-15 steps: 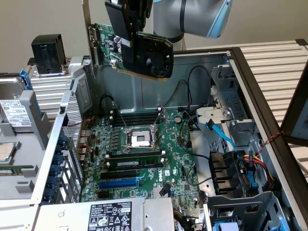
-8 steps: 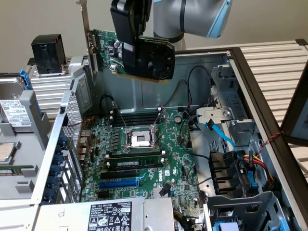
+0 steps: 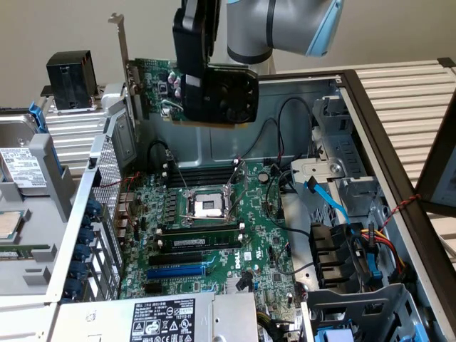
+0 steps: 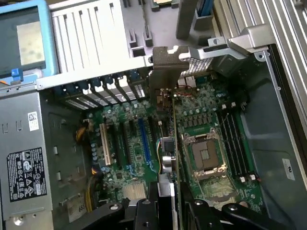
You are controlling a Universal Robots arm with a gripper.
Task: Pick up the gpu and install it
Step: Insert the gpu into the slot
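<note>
**Gpu's in the air, not in a slot yet**

The gpu (image 3: 231, 96) hangs well above the motherboard (image 3: 206, 235), held on edge so its connector side faces down toward the slots. The gripper (image 3: 191, 85) is clamped on the card. The metal bracket (image 3: 122, 46) sits over the motherboard's rear-slot side, probably to line up for seating.

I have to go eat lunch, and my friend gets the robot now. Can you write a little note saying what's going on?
Gripper: shut on the gpu.
Gpu: hangs in the air above the open computer case, held on edge, with its silver bracket on the exterior view's left. It is clear of the motherboard.
Done: pickup.
Left: install. The card is not yet in any slot.
</note>
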